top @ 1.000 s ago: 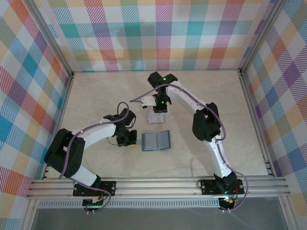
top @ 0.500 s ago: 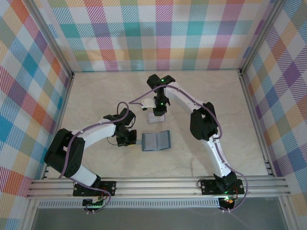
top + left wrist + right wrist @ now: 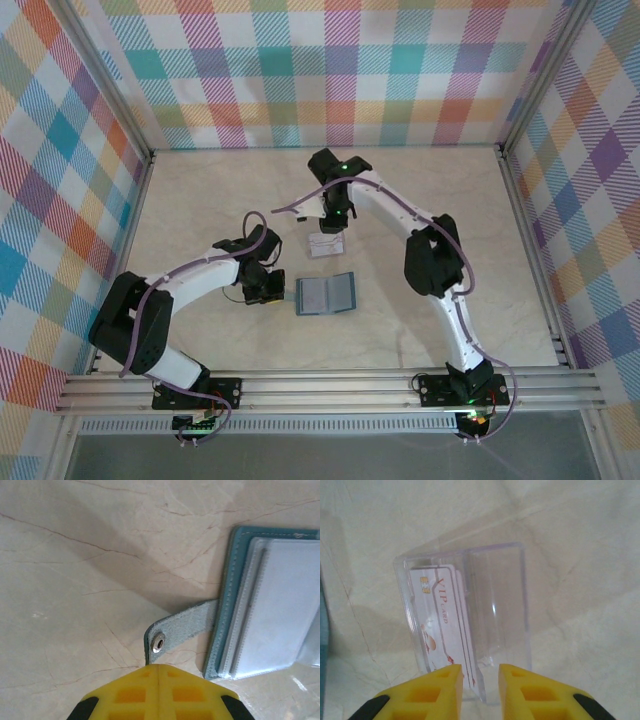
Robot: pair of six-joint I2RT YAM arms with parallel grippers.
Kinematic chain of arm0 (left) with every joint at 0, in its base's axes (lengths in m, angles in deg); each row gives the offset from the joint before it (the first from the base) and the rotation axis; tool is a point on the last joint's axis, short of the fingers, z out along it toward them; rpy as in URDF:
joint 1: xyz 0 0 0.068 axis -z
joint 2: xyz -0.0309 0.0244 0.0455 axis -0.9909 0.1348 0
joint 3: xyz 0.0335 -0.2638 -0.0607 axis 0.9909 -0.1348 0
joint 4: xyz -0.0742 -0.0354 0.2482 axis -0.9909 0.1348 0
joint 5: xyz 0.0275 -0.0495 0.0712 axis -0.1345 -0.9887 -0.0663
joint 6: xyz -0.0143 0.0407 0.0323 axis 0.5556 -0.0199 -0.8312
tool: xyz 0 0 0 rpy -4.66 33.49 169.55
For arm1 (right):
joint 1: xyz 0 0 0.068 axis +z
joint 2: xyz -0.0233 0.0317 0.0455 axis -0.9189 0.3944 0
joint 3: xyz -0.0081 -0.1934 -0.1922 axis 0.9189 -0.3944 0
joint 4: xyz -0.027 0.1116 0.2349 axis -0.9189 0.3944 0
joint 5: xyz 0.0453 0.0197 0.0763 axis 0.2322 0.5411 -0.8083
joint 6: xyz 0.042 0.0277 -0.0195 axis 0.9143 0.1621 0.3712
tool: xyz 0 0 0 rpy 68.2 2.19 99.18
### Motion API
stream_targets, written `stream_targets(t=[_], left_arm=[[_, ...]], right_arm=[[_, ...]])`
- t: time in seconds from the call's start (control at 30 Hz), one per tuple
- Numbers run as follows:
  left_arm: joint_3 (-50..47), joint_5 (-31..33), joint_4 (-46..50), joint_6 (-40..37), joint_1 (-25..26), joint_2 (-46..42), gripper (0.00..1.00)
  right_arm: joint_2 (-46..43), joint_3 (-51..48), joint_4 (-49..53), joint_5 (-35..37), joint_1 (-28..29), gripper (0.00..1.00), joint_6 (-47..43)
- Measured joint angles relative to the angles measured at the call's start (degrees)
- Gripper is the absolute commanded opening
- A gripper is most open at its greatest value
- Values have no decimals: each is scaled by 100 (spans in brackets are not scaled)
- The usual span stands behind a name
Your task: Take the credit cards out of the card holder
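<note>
The teal card holder (image 3: 326, 294) lies open on the table, its empty-looking inner pockets (image 3: 280, 605) facing up. Its side tab (image 3: 185, 627) with a metal snap runs into the tips of my left gripper (image 3: 158, 666), which is shut on the tab's end at the holder's left (image 3: 272, 292). The credit cards (image 3: 440, 620), white with red "VIP" print, lean inside a clear plastic box (image 3: 500, 605) farther back (image 3: 326, 244). My right gripper (image 3: 481, 680) hovers over that box's back right edge, open, with nothing between its fingers (image 3: 333, 225).
The marble-patterned table is ringed by checked walls (image 3: 330, 70) and metal rails. A strip of the card holder (image 3: 322, 630) shows at the left edge of the right wrist view, close to the clear box.
My right gripper shifted slightly over the clear box and went from shut to open, leaving a card in the box. The left gripper and card holder have not moved.
</note>
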Motion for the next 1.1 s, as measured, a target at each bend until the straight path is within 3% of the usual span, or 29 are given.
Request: stream_targets(t=[0.13, 0.27, 0.47, 0.73, 1.1], left_arm=[[2, -101, -22, 0, 0, -57, 2], [7, -210, -87, 0, -2, -55, 2], [94, -409, -195, 0, -4, -48, 2], [256, -680, -380, 0, -4, 90, 2], [297, -846, -575, -42, -4, 710, 0]], right_arm=[[-629, -466, -542, 7, 0, 33, 789], [-1213, -1034, -1067, 0, 0, 27, 1980], [-1884, -1980, -1600, -155, 33, 22, 4636], [-2378, -3458, -1996, -1222, 39, 17, 7893], [-2708, -5031, -3036, -2398, 304, 15, 9844]])
